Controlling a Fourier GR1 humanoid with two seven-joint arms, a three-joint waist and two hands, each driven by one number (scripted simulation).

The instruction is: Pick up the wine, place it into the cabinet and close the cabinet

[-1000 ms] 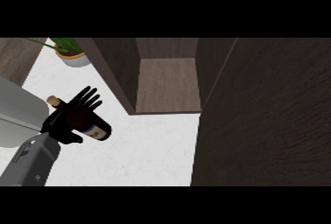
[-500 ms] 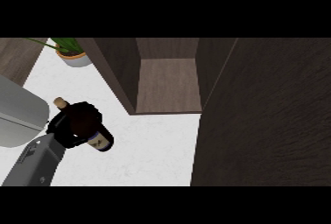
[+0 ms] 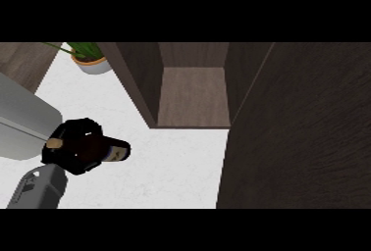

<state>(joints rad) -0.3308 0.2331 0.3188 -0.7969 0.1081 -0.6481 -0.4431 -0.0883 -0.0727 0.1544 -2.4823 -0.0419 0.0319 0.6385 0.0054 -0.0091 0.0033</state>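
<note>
— Since the earlier frame, what has changed?

— Fingers that were spread over the bottle a second ago are now curled round it. Left hand (image 3: pixel 76 153) grips the wine bottle (image 3: pixel 115 151), leaving most of it in view; the bottle's labelled end pokes out to the right, and a tan cork end shows at the hand's left side.

— Position of hand and bottle?

— Near left, over the white counter (image 3: pixel 174 166), with the grey forearm (image 3: pixel 39 188) entering from the lower edge. A grey rounded object (image 3: pixel 22 122) lies just left of the hand.

— The cabinet?

— Cabinet (image 3: pixel 192 98) stands farther off, at centre, its interior open and its wooden floor visible. Its dark door (image 3: pixel 297 127) fills the right side. The bottle remains outside it, well apart.

— Anything beyond?

— A potted plant (image 3: pixel 88 58) at far left. Right hand is out of sight.
</note>
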